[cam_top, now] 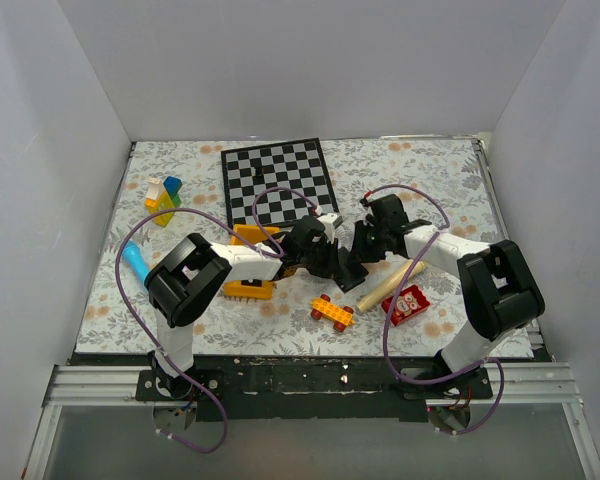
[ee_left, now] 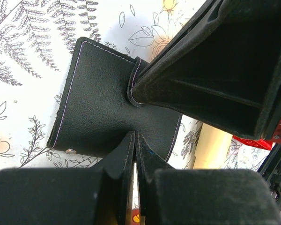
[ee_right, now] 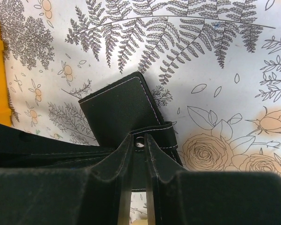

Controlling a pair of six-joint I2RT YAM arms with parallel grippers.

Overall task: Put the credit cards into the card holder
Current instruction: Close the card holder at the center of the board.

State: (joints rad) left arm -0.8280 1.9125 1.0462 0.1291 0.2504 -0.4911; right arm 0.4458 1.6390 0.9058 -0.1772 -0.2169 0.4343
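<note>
- The card holder (ee_left: pixel 103 108) lies folded shut and flat on the floral cloth (ee_left: pixel 28 47), near the middle of the table. It sits in front of the chessboard (cam_top: pixel 276 180) and just beside a wooden rod (cam_top: pixel 390 285).
- Both arms reach inward and meet over it, one from each side.
- On my left wrist camera, the left gripper (ee_left: pixel 135 140) has its fingers pressed together. Only a sliver shows between them, and they are pinched on the holder's near edge. The cloth and a bit of a red toy show between the fingers.
- From the same view, the right gripper (ee_left: pixel 138 91) comes in from the opposite edge. Its tip touches the snap tab (ee_left: pixel 135 77), which curls up off the holder's face.
- On my right wrist camera, that gripper's fingers stand a narrow gap apart. The tab and its metal stud (ee_right: pixel 139 144) sit right between the fingertips.
- I cannot tell whether those fingers are clamping the tab or only straddling it.
- The rest of the holder stretches away beyond the fingertips, flat on the cloth.
</note>
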